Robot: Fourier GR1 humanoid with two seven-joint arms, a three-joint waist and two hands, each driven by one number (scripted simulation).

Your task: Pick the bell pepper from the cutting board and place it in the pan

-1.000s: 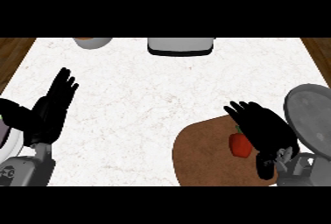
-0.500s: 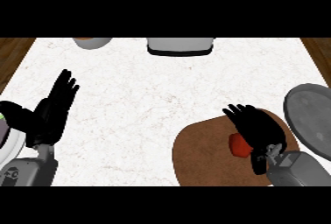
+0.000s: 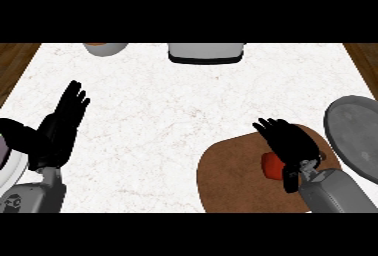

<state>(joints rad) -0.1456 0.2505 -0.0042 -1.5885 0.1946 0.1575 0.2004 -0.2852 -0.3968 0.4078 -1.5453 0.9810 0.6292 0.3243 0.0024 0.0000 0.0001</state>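
Head view shows my right hand [image 3: 289, 145] over the far right part of the cutting board [image 3: 229, 185], fingers [image 3: 267, 125] fanned out and pointing away from me, not closed round anything. The bell pepper [image 3: 270, 165] lies on the board at the left edge of my palm, partly hidden by it, so I cannot confirm whether palm and pepper touch. The pan [image 3: 354, 135] sits on the counter [image 3: 170, 115] just beside the board's right edge. My left hand [image 3: 63, 127] rests open at the left side of the counter, fingers up, well apart from the work. Hazard 1: off-centre grasp. The pepper sits toward the thumb side rather than under the middle of the palm. If the fingers curl from this pose, I judge they may catch only one flank, and a rounded, smooth-skinned pepper is likely to squirt sideways across the board. Hazard 2: pushing instead of grasping. Lowering the palm before the thumb is on the far side of the pepper could nudge it leftward, away from the pan. Hazard 3: collision in transfer (the pan's rim is close to my wrist). A low sweep to the right may strike the rim and shift the pan, or release the pepper on the rim rather than inside. Recommended check: centre the palm over the pepper before closing, then lift clear before moving right.
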